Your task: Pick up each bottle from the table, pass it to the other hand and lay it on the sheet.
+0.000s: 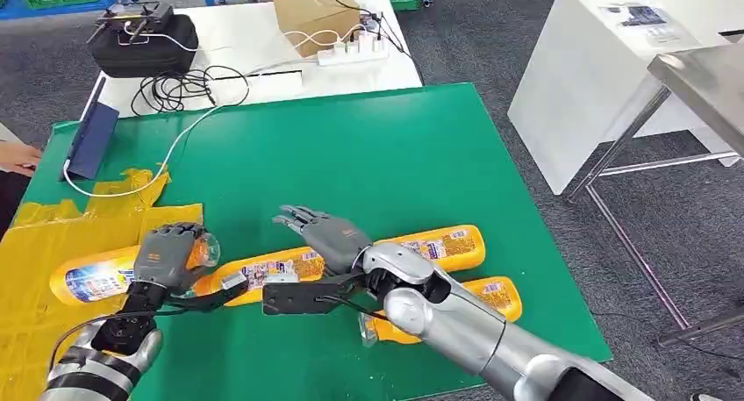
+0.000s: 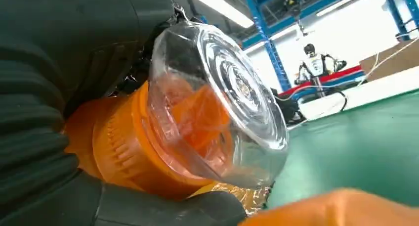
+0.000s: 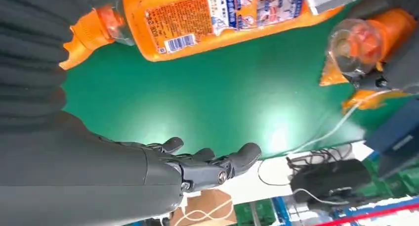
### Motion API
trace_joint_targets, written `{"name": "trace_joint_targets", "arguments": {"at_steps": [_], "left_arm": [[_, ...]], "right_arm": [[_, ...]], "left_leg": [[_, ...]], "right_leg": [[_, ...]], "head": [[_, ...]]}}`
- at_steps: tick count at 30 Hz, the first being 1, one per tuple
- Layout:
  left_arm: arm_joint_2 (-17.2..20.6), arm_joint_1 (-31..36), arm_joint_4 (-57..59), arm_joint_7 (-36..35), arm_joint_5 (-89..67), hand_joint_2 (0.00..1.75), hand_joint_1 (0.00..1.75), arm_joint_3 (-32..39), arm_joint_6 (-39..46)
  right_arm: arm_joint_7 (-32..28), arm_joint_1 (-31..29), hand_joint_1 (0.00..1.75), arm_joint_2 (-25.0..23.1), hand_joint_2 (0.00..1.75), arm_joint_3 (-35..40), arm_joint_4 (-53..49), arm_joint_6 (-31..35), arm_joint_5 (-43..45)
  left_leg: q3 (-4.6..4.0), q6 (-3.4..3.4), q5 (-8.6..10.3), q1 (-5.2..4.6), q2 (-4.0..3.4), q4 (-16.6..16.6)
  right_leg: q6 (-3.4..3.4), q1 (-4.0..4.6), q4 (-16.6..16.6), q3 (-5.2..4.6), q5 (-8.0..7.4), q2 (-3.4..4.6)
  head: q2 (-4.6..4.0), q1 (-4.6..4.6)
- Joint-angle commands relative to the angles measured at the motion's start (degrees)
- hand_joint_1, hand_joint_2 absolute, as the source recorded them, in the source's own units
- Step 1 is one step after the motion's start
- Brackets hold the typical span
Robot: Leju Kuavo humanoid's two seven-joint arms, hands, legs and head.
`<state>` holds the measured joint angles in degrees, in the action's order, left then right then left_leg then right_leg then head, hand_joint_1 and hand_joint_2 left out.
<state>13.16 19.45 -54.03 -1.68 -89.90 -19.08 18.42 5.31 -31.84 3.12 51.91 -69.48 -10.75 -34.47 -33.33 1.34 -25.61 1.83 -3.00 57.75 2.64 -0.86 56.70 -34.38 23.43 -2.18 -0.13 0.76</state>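
**On the yellow sheet: one bottle being laid down**

At far left I see my left hand [image 1: 168,254] gripping a bottle [image 1: 96,278] by its capped end, body over the yellow sheet [image 1: 35,243]; releasing comes next, I judge. Centre, a second bottle [image 1: 263,274] lies on the green surface [image 1: 368,155]. My right hand [image 1: 325,234] hovers empty, fingers spread. Rightward, two bottles [image 1: 443,246] wait. Cables [image 1: 180,89] lie beyond, unobstructive.
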Motion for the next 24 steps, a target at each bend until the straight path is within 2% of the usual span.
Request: {"name": "trace_joint_targets", "arguments": {"at_steps": [1,2,3,4,7,8,10,11,14,21,24], "left_arm": [[-1.7,2.0,10.7,3.0,0.3,1.75,1.75,-1.9,-2.2],[-1.9,3.3,12.1,3.8,0.2,1.75,1.75,-2.4,-3.3],[-2.3,4.3,13.0,4.8,1.2,1.75,1.13,-2.4,-3.3],[-2.8,5.2,13.7,5.2,1.7,1.75,0.00,-2.5,-3.0],[-4.3,8.8,15.4,9.4,5.7,1.75,0.00,-3.4,-5.3],[-5.0,9.8,15.7,11.3,8.4,1.75,0.00,-3.0,-6.8],[-6.5,12.0,15.5,16.1,15.7,1.75,0.00,-2.2,-13.0],[-6.5,12.5,14.9,17.1,18.0,0.00,0.00,-2.3,-14.7],[-6.0,13.4,13.2,19.9,24.5,0.00,0.00,-2.9,-19.7],[-3.8,13.6,8.8,27.6,41.0,0.00,0.00,-1.4,-30.9],[-3.4,13.7,8.0,27.5,41.5,0.00,0.00,-1.7,-31.4]], "right_arm": [[1.3,-5.0,0.00,-2.9,1.75,3.7,13.0,-0.7,-2.5],[1.0,-5.9,0.00,-4.0,1.75,3.9,15.7,-1.2,-2.8],[0.8,-6.5,0.00,-4.9,1.75,3.9,17.9,-1.3,-3.1],[0.5,-6.8,0.00,-5.5,1.75,4.0,19.6,-1.3,-3.4],[-1.4,-7.9,0.00,-7.8,1.75,4.4,26.9,-1.4,-4.5],[-1.8,-8.0,0.00,-8.5,1.75,4.4,28.9,-1.1,-4.9],[-2.8,-8.0,0.00,-9.9,1.75,4.7,32.2,-0.3,-5.8],[-3.4,-8.1,0.00,-10.5,1.75,4.9,33.1,-0.4,-6.0],[-4.1,-8.6,0.00,-11.8,1.75,5.5,34.5,-0.1,-6.6],[-5.1,-11.4,0.00,-14.8,1.75,9.5,35.8,-2.9,-9.1],[-5.1,-11.3,0.00,-15.2,1.75,9.7,36.1,-2.7,-9.2]], "left_leg": [[0.22,-0.15,0.02,-0.07,0.08,-0.1],[0.26,-0.19,0.04,-0.08,0.14,-0.1],[0.23,-0.14,0.04,-0.06,0.11,-0.1],[0.24,-0.18,0.08,-0.05,0.12,-0.1],[0.25,-0.16,0.11,-0.04,0.18,-0.1],[0.23,-0.25,0.26,-0.06,0.41,-0.1],[0.20,-0.19,0.32,-0.03,0.41,-0.1],[0.17,-0.15,0.33,-0.03,0.43,-0.1],[0.08,-0.23,0.37,-0.01,0.56,0.0],[-0.09,-0.16,0.27,0.01,0.22,0.1],[-0.21,-0.13,0.31,0.03,0.17,0.0]], "right_leg": [[-0.08,-0.08,-0.1,0.14,-0.04,0.24],[-0.10,-0.09,-0.1,0.18,-0.06,0.27],[-0.08,-0.07,0.0,0.19,-0.05,0.19],[-0.12,-0.06,-0.1,0.19,-0.11,0.29],[-0.10,-0.05,0.0,0.25,-0.09,0.13],[-0.13,-0.07,-0.1,0.27,-0.14,0.05],[-0.24,-0.03,-0.1,0.24,-0.25,0.06],[-0.18,-0.04,0.0,0.24,-0.21,-0.04],[-0.18,-0.01,0.0,0.17,-0.23,-0.02],[-0.15,0.01,0.1,-0.11,-0.20,0.19],[-0.13,0.05,0.1,-0.24,-0.22,0.10]], "head": [[0.00,0.00],[0.00,0.00],[0.00,0.00],[0.00,0.00],[0.00,0.00],[0.00,0.00],[0.00,0.00],[0.00,0.00],[0.00,0.00],[0.00,0.00],[0.00,0.00]]}}
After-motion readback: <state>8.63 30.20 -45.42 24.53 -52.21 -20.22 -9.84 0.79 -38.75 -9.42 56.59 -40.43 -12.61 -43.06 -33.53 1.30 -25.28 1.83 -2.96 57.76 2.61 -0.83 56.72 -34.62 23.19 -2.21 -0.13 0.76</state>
